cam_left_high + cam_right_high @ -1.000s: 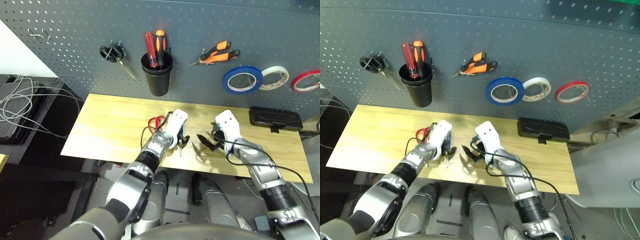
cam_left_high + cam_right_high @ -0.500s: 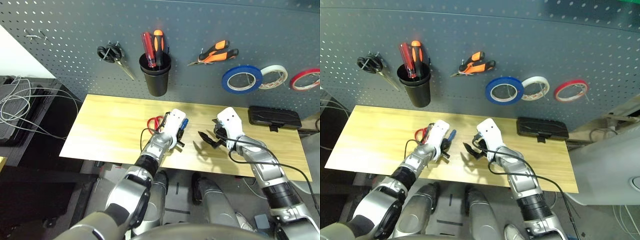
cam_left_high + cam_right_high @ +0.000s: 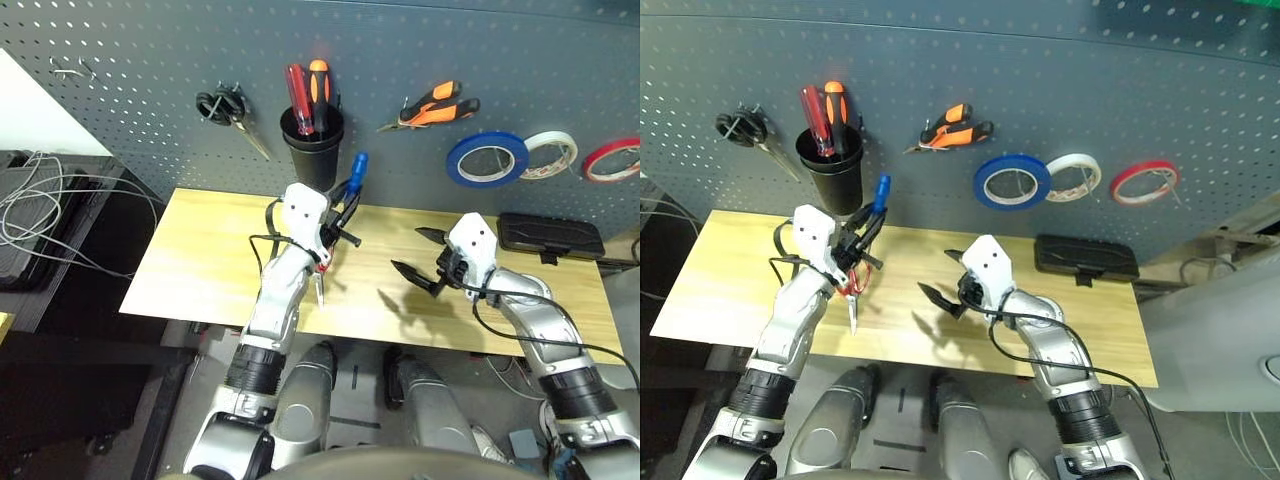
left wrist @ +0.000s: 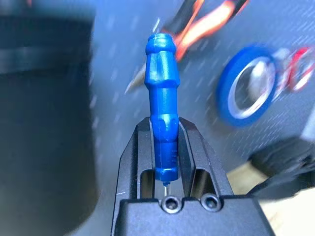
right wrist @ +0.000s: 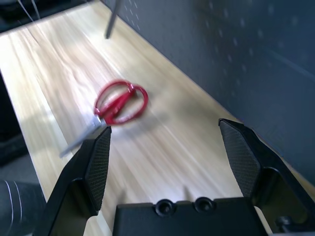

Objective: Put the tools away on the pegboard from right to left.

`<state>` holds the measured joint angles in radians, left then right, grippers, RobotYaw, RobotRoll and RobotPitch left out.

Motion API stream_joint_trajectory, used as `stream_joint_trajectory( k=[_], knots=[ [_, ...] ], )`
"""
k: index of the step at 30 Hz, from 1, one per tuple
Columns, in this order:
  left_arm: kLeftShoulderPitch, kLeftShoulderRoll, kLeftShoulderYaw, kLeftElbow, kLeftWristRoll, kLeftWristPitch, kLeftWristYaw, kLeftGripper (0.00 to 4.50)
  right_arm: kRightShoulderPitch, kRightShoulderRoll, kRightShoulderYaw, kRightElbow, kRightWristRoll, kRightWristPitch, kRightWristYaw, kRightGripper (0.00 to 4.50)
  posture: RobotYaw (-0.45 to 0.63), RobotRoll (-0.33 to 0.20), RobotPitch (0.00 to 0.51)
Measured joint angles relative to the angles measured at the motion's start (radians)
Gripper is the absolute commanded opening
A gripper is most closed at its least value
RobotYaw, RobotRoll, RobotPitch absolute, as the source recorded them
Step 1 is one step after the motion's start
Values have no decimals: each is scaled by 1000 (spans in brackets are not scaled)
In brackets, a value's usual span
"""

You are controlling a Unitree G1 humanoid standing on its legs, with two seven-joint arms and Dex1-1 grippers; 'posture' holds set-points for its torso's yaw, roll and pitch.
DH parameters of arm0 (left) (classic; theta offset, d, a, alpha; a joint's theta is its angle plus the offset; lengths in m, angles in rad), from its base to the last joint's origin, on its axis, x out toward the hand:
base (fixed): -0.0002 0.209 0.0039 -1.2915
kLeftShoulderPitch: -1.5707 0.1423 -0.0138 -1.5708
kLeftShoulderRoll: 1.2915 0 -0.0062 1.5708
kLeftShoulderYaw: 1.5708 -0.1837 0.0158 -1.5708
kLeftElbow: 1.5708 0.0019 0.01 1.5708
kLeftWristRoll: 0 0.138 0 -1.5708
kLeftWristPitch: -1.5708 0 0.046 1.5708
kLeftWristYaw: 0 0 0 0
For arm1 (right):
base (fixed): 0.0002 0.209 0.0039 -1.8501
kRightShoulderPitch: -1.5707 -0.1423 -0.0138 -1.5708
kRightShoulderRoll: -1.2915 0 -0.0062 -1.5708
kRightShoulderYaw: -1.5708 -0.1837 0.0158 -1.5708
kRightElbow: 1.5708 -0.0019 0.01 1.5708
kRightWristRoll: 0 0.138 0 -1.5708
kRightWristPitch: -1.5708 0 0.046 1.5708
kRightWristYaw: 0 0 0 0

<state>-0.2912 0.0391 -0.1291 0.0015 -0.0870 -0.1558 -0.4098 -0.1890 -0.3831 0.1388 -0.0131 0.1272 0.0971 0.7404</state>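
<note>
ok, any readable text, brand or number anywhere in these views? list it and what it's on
None readable.
Blue-handled screwdriver in the left gripper: no marking visible on the handle.
Black case on the table: no label can be made out.
Tape rolls, pliers, cup on the pegboard: no print visible.

A dark pegboard (image 3: 1060,80) stands behind a wooden table (image 3: 730,270). The left gripper (image 3: 862,238), raised above the table, clamps a blue screwdriver (image 3: 879,190) just right of a black cup (image 3: 835,178). The right gripper (image 3: 943,280) hovers with fingers spread. Pliers (image 3: 952,128) and blue tape (image 3: 1011,182) hang on the board.
</note>
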Motion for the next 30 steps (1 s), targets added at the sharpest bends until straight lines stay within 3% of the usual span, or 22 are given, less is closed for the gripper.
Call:
stream_joint_trajectory(
  k=[8,18,30],
  knots=[
    [-137,-3,15,-109,-36,-18,17,551,-75,44,-6,3,17,-61,-17,4500,157,0,241],
    [-354,24,136,-113,-72,-24,118,551,-150,120,-7,-31,52,-61,-48,4500,158,0,238],
    [-338,102,182,51,-31,-99,134,551,-187,143,-6,-64,61,-30,-88,4500,158,0,237]
  ],
)
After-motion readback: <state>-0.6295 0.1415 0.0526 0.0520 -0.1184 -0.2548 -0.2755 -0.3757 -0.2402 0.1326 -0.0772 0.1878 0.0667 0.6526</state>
